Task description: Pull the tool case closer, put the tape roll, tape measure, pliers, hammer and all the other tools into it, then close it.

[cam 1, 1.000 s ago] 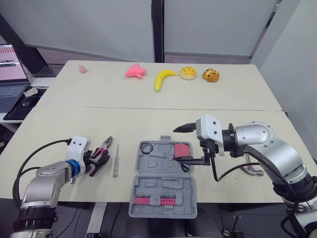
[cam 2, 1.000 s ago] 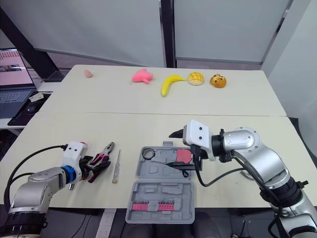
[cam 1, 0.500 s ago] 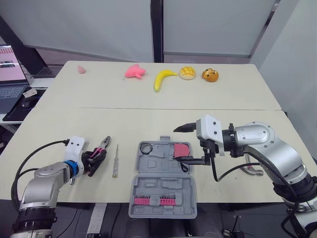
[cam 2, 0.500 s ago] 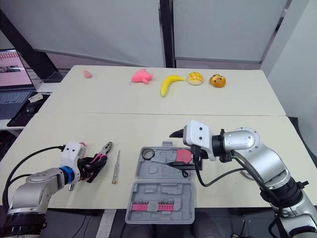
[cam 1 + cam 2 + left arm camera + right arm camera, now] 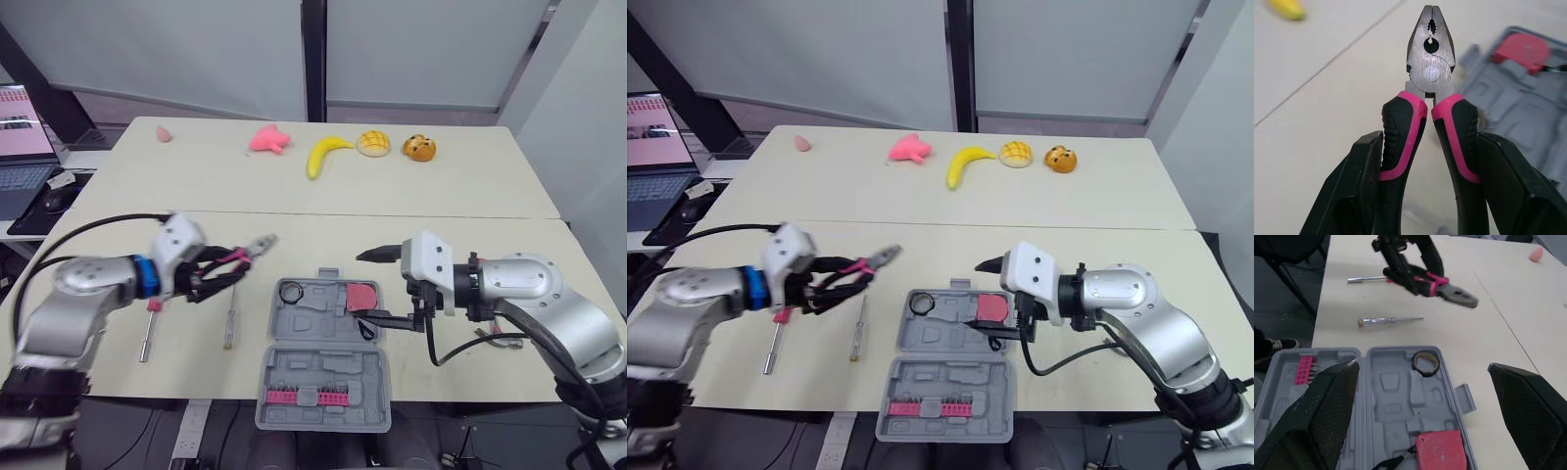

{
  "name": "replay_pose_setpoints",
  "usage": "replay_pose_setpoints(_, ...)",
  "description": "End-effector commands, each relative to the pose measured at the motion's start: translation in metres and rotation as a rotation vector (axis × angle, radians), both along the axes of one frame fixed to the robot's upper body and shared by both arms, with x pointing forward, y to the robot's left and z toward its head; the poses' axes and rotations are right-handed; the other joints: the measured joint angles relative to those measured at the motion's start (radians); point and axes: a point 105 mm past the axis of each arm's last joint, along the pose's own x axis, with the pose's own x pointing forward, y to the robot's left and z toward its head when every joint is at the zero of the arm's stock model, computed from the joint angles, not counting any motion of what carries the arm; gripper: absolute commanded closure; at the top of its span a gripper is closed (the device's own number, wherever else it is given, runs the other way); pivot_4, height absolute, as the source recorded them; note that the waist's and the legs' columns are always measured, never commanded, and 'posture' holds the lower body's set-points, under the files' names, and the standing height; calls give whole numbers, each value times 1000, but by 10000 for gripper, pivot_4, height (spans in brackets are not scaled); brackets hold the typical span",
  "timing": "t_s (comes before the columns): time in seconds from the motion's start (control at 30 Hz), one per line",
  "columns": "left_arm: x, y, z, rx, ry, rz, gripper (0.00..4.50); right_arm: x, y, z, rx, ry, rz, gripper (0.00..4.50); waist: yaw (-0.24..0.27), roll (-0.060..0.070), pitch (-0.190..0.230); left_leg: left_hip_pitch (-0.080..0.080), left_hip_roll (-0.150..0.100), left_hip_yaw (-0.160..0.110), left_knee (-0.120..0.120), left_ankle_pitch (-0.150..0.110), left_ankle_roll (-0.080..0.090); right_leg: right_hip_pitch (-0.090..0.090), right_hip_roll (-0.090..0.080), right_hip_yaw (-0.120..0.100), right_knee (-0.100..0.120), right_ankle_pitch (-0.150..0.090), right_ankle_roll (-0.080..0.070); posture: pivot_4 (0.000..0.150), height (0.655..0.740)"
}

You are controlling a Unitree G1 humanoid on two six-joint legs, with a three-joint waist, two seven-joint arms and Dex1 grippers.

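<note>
You have the pliers (image 5: 239,259) above the table (image 5: 470,201), clamped by their pink handles in the left gripper (image 5: 204,277), nose toward the open tool case (image 5: 304,325) nearby. The tape roll (image 5: 289,292) and red tape measure (image 5: 361,296) lie inside. Your right gripper (image 5: 370,285) is spread wide beside the tape measure. A screwdriver (image 5: 230,328) lies left of the case.

Pliers are up off the table now

The left gripper (image 5: 208,276) swings in toward the tool case (image 5: 313,374) with the pliers (image 5: 238,258) clamped, nose hanging in the air just off the case's far left corner. A pink-handled driver (image 5: 147,333) turns up well left of the case.
</note>
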Motion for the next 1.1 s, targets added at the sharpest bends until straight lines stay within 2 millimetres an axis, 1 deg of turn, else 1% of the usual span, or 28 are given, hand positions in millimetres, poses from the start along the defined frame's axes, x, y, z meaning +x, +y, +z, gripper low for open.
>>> replay_pose_setpoints(0.03,4,-21,7,53,-22,-143,20046,-12,-11,7,-4,-29,-43,0,-1,0,0,0,0,0,0,0,0,0,0,0,0,0,0,1500,7255)
replay_pose_setpoints(0.17,6,-47,1,109,-12,-289,20047,-26,-24,0,-26,17,-68,0,-5,0,0,0,0,0,1,0,0,0,1,0,0,0,0,1500,7255)
replay_pose_setpoints(0.23,6,-57,-1,125,-9,-340,20048,-26,-28,-4,-42,22,-93,0,-10,0,0,0,0,0,1,0,0,0,1,1,0,0,0,1500,7255)
replay_pose_setpoints(0.33,6,-66,-3,130,0,-380,20049,-24,-24,-10,-48,32,-106,0,-13,0,0,0,0,0,2,0,1,0,2,1,1,-1,1,1500,7255)
replay_pose_setpoints(0.43,6,-73,-4,155,0,-419,20050,-17,-11,-24,-100,34,-85,0,-18,0,0,0,0,0,2,0,1,0,2,1,1,-1,2,1500,7255)
replay_pose_setpoints(0.5,7,-75,-4,161,-2,-429,20051,-12,-3,-29,-118,35,-73,0,-19,0,0,0,0,0,2,0,1,0,2,1,1,-1,3,1500,7255)
replay_pose_setpoints(0.57,7,-78,-3,156,-3,-433,20051,1,5,-34,-141,20,-97,0,-21,0,0,0,0,0,2,0,1,0,2,1,1,-1,3,1500,7255)
replay_pose_setpoints(0.6,6,-79,-3,155,-2,-437,20052,7,12,-36,-150,19,-88,0,-23,0,0,0,0,0,2,0,1,0,2,2,1,-1,2,1500,7255)
replay_pose_setpoints(0.7,5,-81,-3,154,0,-443,20052,18,27,-40,-173,-1,-54,0,-26,1,1,0,0,0,2,0,1,0,1,1,1,0,1,1500,7255)
replay_pose_setpoints(0.9,3,-80,-5,156,5,-439,20053,27,44,-50,-200,-5,-3,0,-24,1,1,-2,0,-2,2,0,1,0,1,0,1,0,1,1500,7255)
replay_pose_setpoints(1.1,3,-78,-6,160,6,-432,20054,30,53,-50,-209,-6,21,0,-24,1,1,-2,0,-3,2,0,1,-1,1,0,1,0,0,1500,7255)
